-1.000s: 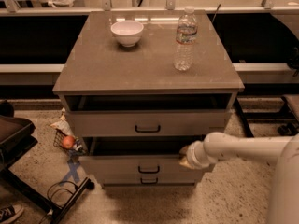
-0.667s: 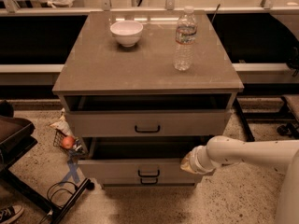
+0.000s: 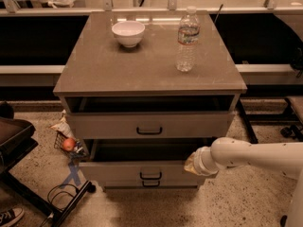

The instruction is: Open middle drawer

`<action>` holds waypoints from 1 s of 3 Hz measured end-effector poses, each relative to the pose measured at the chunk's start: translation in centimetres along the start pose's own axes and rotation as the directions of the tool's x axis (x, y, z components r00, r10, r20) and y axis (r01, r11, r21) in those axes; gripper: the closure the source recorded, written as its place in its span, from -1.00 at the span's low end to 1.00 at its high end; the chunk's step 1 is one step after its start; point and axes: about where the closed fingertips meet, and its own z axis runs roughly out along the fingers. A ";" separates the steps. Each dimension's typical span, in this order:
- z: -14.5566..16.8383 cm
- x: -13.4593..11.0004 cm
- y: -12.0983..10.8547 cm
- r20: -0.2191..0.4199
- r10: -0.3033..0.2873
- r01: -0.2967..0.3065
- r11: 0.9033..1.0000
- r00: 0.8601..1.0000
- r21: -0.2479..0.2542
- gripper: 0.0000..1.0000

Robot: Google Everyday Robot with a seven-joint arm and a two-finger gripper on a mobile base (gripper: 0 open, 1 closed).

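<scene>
Looking down at the cabinet (image 3: 142, 65), you see the middle drawer (image 3: 118, 170) standing out farther than the top drawer (image 3: 189, 126) above it. Its inside is too dark to show any contents. The gripper (image 3: 191, 163) sits at that drawer's right end, by the top edge of the front panel; you cannot tell how far it is parted or whether it grips anything. A white bowl (image 3: 128, 32) and a clear bottle (image 3: 187, 39) stand apart on top. Open floor (image 3: 236, 202) lies before the drawer front, and a black stand leg (image 3: 71, 205) crowds the left.
</scene>
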 end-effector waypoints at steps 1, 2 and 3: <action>-1.3 -0.2 -0.1 -0.008 -0.010 0.010 1.000 1.000 0.027 1.00; -1.3 -0.3 -0.1 -0.008 -0.011 0.011 1.000 1.000 0.026 0.63; -1.2 -0.3 0.0 -0.007 -0.011 0.011 1.000 1.000 0.024 0.17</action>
